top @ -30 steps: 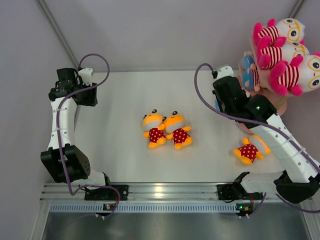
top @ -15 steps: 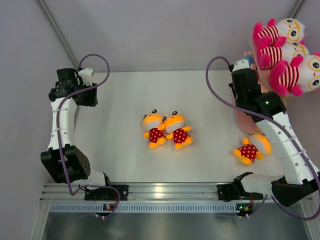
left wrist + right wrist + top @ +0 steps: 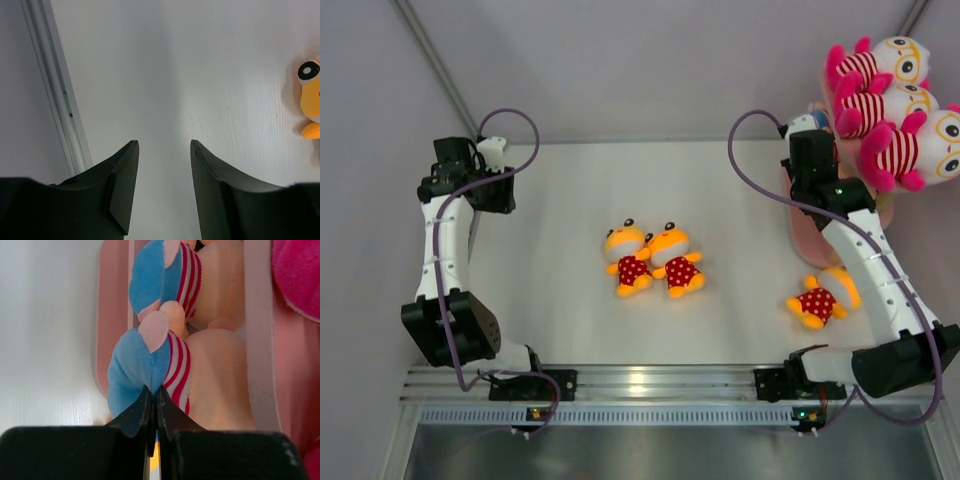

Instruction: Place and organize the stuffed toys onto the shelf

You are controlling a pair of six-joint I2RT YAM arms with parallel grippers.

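Blue-clad doll (image 3: 131, 367) on the pink shelf (image 3: 114, 315) wants a gentle, level setting-down from the right pincer (image 3: 154, 392), tips pinched on it; the left pincer (image 3: 163, 146) hangs half spread.

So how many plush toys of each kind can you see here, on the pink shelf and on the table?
Pink-striped toys: 3
Orange toys in red dots: 3
Blue-clad toys: 2 in view
Total: 8

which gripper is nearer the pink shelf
Right. The right gripper is up at the shelf, its tips holding a blue-legged toy there; the left gripper hangs over the table's far left side.
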